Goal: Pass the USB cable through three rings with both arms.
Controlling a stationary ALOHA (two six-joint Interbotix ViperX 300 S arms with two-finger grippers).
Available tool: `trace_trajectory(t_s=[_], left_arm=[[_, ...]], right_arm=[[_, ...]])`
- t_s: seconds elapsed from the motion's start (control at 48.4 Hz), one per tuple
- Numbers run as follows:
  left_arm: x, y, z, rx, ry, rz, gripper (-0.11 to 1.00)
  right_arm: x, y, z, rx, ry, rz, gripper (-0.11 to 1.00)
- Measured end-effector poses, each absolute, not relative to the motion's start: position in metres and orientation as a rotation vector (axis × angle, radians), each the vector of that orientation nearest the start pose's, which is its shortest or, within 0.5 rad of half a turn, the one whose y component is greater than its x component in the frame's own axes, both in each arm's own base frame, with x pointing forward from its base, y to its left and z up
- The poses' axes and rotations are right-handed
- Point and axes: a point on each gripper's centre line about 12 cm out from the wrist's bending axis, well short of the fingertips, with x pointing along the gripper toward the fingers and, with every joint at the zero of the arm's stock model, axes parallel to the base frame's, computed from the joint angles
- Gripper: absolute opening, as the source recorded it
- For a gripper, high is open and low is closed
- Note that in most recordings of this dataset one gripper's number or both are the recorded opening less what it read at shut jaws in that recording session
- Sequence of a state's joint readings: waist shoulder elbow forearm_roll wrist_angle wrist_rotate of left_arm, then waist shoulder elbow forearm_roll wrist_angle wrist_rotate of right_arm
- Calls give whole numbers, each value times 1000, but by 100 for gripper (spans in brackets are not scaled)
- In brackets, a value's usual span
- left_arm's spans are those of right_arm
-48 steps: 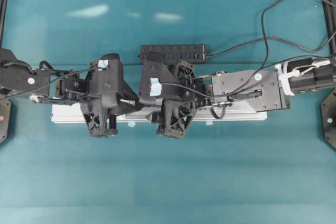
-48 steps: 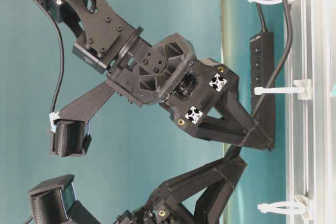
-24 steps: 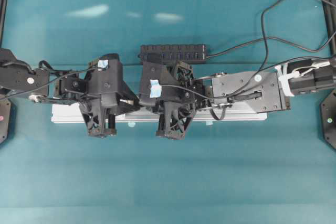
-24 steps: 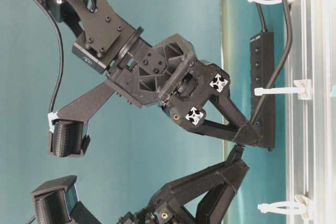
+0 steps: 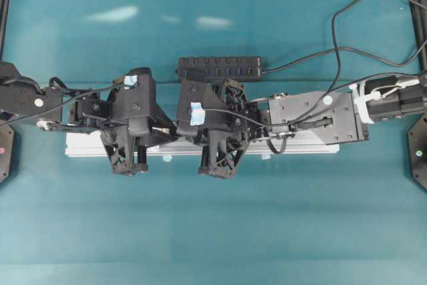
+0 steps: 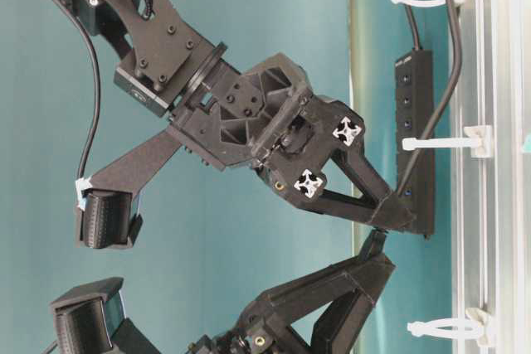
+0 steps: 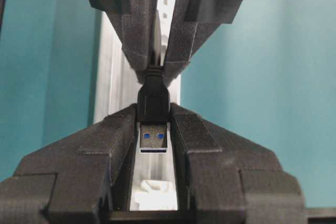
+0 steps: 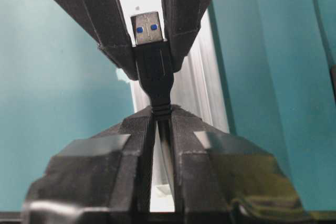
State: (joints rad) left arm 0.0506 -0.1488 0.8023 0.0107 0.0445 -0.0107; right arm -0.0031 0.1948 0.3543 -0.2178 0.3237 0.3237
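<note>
The USB plug (image 7: 153, 121) hangs over the rail (image 5: 313, 145), gripped by both arms: the left gripper (image 7: 153, 129) has its jaws clamped on the plug body, and the right gripper (image 8: 161, 124) has its jaws pressed together on the cord just behind it. A hand-over is under way. How many rings (image 6: 440, 327) are threaded I cannot tell.
</note>
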Motion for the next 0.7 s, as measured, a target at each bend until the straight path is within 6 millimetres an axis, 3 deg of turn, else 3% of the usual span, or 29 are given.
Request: trace_trajectory(t_s=[0.124, 0.165, 0.331, 0.372, 0.703], left_arm=[[339, 17, 174, -20, 698, 50, 23], [339, 17, 176, -22, 693, 51, 28], [333, 18, 185, -29, 665, 57, 77], [330, 18, 187, -30, 661, 58, 83], [303, 15, 204, -42, 623, 58, 76]], right_arm=[[450, -9, 163, 81, 866, -119, -9], [450, -9, 164, 81, 869, -120, -9], [448, -8, 160, 73, 903, -124, -9], [447, -9, 159, 76, 911, -128, -9], [453, -9, 151, 72, 971, -143, -9]])
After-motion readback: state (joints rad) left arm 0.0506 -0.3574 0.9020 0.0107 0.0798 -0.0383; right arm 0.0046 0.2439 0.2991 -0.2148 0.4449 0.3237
